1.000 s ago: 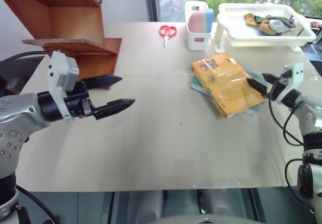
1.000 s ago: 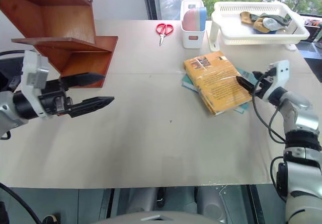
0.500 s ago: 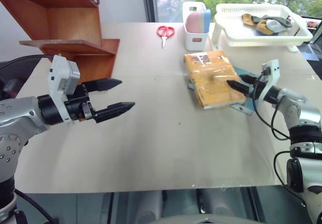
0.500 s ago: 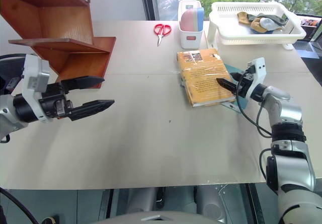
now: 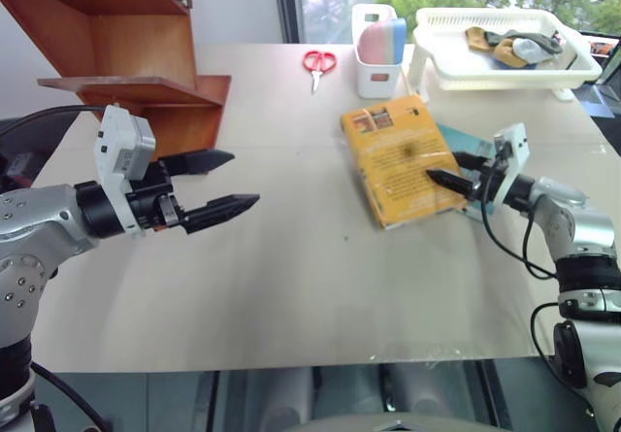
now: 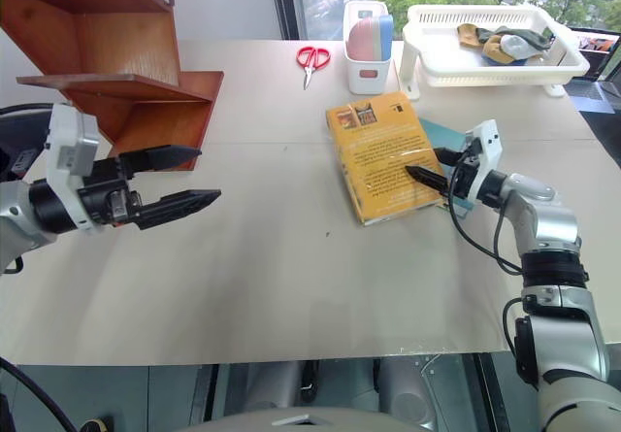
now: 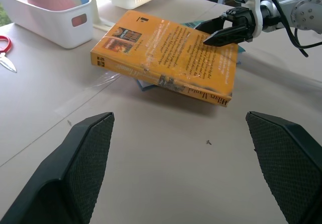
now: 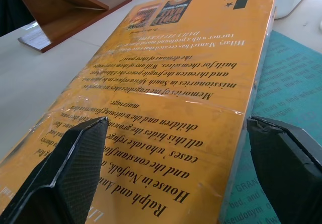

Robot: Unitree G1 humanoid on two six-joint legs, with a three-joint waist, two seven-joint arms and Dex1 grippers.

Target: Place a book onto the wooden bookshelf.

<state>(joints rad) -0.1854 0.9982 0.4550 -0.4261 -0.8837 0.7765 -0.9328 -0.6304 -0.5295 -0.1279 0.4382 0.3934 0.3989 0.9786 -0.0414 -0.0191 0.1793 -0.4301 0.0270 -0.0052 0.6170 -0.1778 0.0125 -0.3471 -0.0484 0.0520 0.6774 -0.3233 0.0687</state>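
The book (image 5: 396,158), thick and orange-yellow with dark text, lies flat at the table's right of centre, partly on a thinner teal book (image 5: 458,142). My right gripper (image 5: 444,167) is open at the book's right edge, level with the table. One finger rests over the cover and the other hangs over the teal book. Seen through the right wrist camera, the cover (image 8: 176,83) spreads between both fingers. The wooden bookshelf (image 5: 136,44), reddish-brown, stands at the far left. My left gripper (image 5: 243,180) hangs open and empty in front of the shelf, pointing towards the book.
Red scissors (image 5: 323,61) lie at the back centre. Beside them stands a white caddy (image 5: 380,81) holding pink and blue items. A white basket (image 5: 505,75) with cloths sits at the back right. Bare tabletop spreads between the two grippers.
My right gripper has swung to the left, and the book has slid and turned left with it, uncovering more of the teal book. The left arm has stayed still.
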